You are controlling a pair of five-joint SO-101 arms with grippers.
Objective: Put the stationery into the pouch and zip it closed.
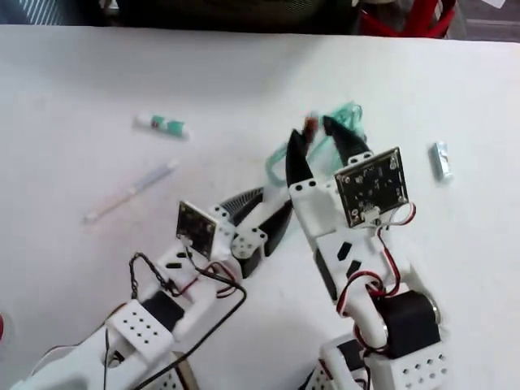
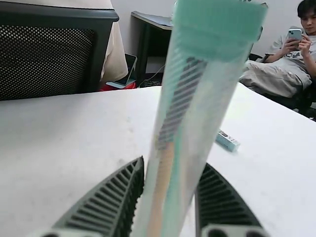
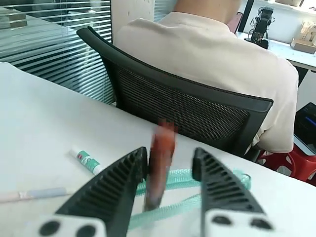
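Note:
The teal mesh pouch (image 2: 207,98) stands upright between my left gripper's (image 2: 168,168) fingers, which are shut on its lower part; something striped and an orange stick show through its wall. In the high view the pouch's top is by the right gripper (image 1: 313,134). That right gripper (image 3: 170,153) is open over the pouch rim (image 3: 182,197), with a blurred red pen (image 3: 160,163) between its fingers, against one finger and clear of the other. A green-and-white tube (image 1: 162,124) and a clear pen (image 1: 130,192) lie on the table to the left.
A small pale block (image 1: 440,160) lies on the white table to the right of the arms, also seen as a block (image 2: 227,140) beyond the pouch. Black mesh chairs (image 3: 187,108) and seated people line the table's far edge.

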